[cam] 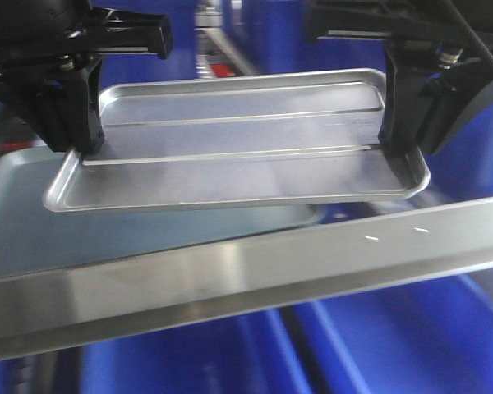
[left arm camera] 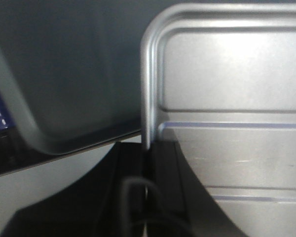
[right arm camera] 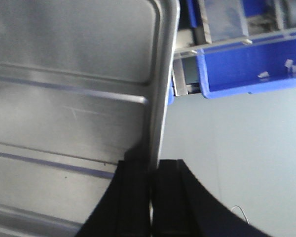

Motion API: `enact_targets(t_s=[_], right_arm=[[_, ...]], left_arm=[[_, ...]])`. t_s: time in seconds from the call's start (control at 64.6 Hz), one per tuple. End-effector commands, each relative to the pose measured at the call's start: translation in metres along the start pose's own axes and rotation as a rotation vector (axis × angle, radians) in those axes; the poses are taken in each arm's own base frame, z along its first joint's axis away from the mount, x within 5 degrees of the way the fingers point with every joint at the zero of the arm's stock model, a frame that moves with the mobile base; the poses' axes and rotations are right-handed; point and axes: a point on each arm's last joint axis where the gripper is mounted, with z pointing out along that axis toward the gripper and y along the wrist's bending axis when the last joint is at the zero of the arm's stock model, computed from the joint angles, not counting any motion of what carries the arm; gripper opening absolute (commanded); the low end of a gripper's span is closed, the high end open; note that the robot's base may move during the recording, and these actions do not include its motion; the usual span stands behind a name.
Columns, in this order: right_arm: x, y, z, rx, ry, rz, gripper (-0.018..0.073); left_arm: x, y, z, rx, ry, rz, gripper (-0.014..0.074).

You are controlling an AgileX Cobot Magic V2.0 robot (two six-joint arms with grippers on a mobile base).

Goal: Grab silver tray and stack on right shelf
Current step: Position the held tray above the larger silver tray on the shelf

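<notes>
Tray: the silver tray [cam: 238,160] hangs level in the air, behind and above the front bar of the right shelf [cam: 230,279] and partly over a duller grey tray [cam: 25,222] on the left.
Left gripper [cam: 89,152]: pinched shut on the tray's left short rim.
Right gripper [cam: 397,148]: clamped on the right short rim.
Handling: probably light, stiff and slick. The thin rim is the only hold, so keep both ends level.
Count: one silver tray with two ridges, one grey tray, two grippers, two small holes in the bar.
</notes>
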Motion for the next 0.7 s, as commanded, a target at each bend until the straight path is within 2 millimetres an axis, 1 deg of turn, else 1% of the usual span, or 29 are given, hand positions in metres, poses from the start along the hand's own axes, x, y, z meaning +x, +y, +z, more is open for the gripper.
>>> enact_targets(t_s=[0.0, 0.681], right_arm=[[-0.0114, 0.0054, -0.0180, -0.083, -0.110, -0.014, 0.0060], [-0.0114, 0.0055, -0.0180, -0.084, -0.111, -0.014, 0.0060]], left_arm=[[-0.0078, -0.0052, -0.0221, 0.063, -0.088, 0.006, -0.0092], [-0.0078, -0.0052, -0.0221, 0.063, -0.088, 0.006, -0.0092]])
